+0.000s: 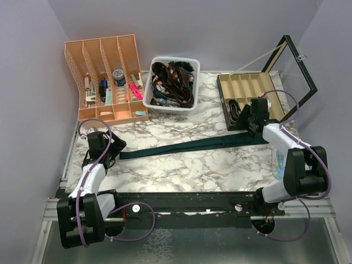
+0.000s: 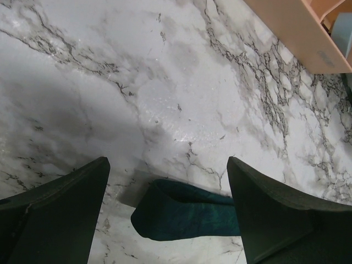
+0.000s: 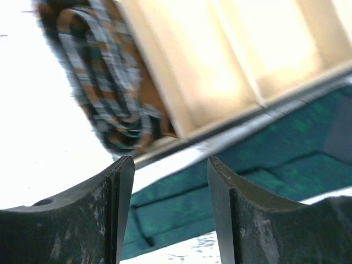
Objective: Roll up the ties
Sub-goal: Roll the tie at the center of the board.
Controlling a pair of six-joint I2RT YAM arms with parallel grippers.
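Teal tie [image 1: 192,146] lies flat, narrow, across veined marble table [image 1: 181,170].

Matt cloth, shiny marble
The tie [image 1: 187,147] reads as soft matt fabric; the table [image 1: 192,170] gleams, smooth veined marble; the basket [image 1: 165,106], white plastic.

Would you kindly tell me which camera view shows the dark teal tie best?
The top external view: there the dark teal tie lies at nearly full length across the marble table. The left wrist view shows only one end; the right wrist view shows a blurred stretch beside the compartment box.
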